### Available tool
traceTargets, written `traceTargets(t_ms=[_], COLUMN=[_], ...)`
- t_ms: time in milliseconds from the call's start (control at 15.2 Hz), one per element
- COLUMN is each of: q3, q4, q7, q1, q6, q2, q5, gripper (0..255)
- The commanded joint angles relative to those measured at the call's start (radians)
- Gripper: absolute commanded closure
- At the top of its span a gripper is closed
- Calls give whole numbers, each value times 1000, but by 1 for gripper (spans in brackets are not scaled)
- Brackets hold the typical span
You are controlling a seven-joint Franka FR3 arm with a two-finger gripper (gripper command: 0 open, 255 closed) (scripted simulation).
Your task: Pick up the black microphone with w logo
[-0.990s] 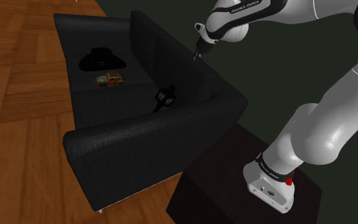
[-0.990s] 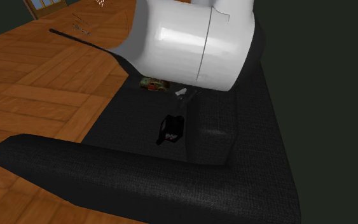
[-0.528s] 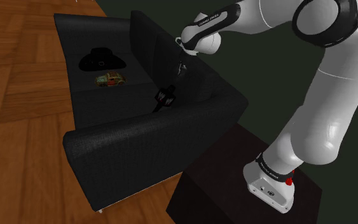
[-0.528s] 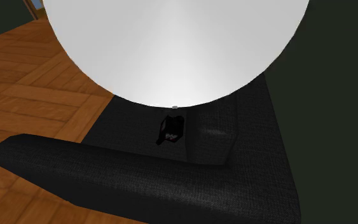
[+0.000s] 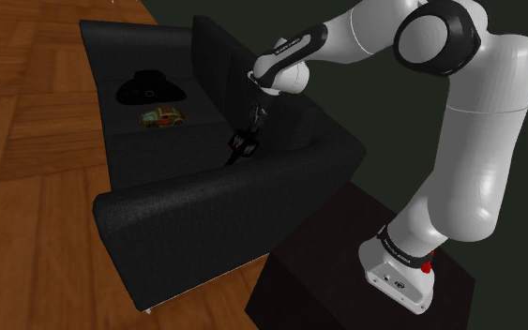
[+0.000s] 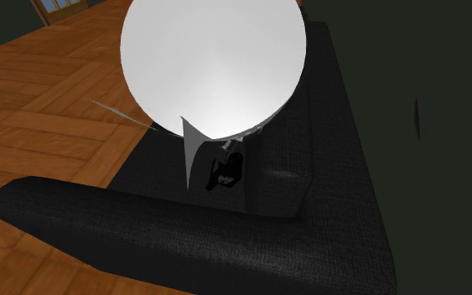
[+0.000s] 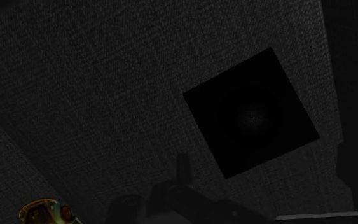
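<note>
The black microphone (image 5: 244, 143) with white W marks lies on the seat of a dark sofa (image 5: 187, 202), close to the backrest and the near armrest. In the second exterior view the microphone (image 6: 225, 171) sits just below a big white arm link (image 6: 213, 63) that blocks much of the picture. My black gripper (image 5: 251, 120) points down, just above the microphone and slightly toward the backrest. In the wrist view a black square shape (image 7: 250, 114), probably the microphone seen end on, lies on the dark fabric ahead of the hand.
A rusty toy car (image 5: 163, 116) and a black hat (image 5: 149, 89) lie farther along the seat; the car (image 7: 44, 213) also shows in the wrist view. The sofa backrest (image 5: 280, 98) rises right behind the gripper. Wooden floor (image 5: 27, 187) surrounds the sofa.
The arm has swung down and toward the shoulder view's left. The gripper dropped from above the backrest to just over the microphone. The microphone, car and hat have stayed put.
</note>
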Motion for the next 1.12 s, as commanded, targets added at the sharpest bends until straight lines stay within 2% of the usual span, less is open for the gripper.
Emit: traceTargets(t_ms=[0, 198, 264, 858, 1056], q3=[5, 12, 10, 12, 1], q4=[-6, -6, -5, -6, -6], q7=[-13, -21, -21, -21, -4], q1=[-9, -14, -14, -14, -7], q6=[20, 35, 30, 35, 7], q2=[23, 39, 35, 39, 10], q5=[14, 23, 21, 23, 4], gripper=[0, 0, 255, 255, 255])
